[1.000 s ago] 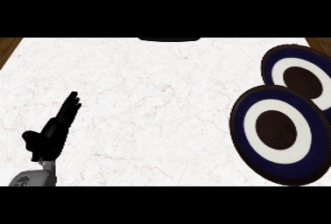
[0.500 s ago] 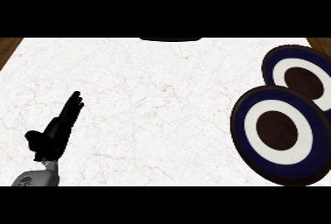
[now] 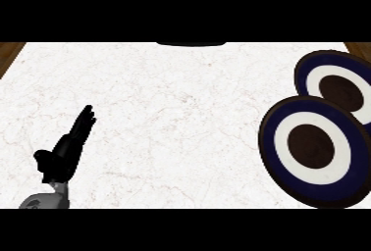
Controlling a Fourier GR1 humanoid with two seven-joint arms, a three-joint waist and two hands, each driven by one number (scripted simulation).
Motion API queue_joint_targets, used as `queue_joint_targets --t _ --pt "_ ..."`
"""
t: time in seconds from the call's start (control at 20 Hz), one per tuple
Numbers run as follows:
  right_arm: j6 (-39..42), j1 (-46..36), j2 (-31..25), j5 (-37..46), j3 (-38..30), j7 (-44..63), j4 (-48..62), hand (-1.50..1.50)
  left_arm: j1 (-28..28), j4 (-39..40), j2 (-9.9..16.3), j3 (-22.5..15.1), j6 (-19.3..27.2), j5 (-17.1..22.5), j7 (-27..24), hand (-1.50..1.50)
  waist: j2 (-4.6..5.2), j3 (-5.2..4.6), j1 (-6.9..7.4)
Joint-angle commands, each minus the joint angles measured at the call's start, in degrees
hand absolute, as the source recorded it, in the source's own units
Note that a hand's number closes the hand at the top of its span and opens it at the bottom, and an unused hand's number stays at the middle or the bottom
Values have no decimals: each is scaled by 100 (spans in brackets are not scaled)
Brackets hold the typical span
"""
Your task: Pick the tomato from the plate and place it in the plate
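Note:
Two round plates with dark blue rims, white rings and dark brown centres lie at the right of the white marble counter. The nearer plate (image 3: 279,152) overlaps the farther plate (image 3: 308,73), which runs off the right edge. No tomato shows on either plate or anywhere on the counter. My left hand (image 3: 65,152) rests at the lower left, open, fingers straight and pointing up and to the right, touching nothing. My right hand is out of the view.
A dark rounded object (image 3: 190,43) pokes in at the counter's far edge, top centre. Brown wood shows at the counter's top left corner (image 3: 9,51) and top right corner (image 3: 360,46).

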Motion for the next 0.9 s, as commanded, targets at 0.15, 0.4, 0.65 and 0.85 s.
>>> queue_joint_targets --t 0.15,0.4,0.65,0.85 --pt "0 -573 116 -60 -56 503 757 -150 -96 50 -22 36 -2 -58 64 0 7 2 -6" --pt "-199 -648 219 -705 -713 132 873 -150 -152 177 116 204 -174 83 20 0 22 7 3" --pt "626 -380 -339 -1508 -1507 -67 1218 -150 -58 -44 145 190 -245 126 104 0 32 16 1" --pt "1649 68 -680 -2113 -2048 -276 1453 -150 -64 -148 -2 131 -3 -4 169 0 35 25 -41"
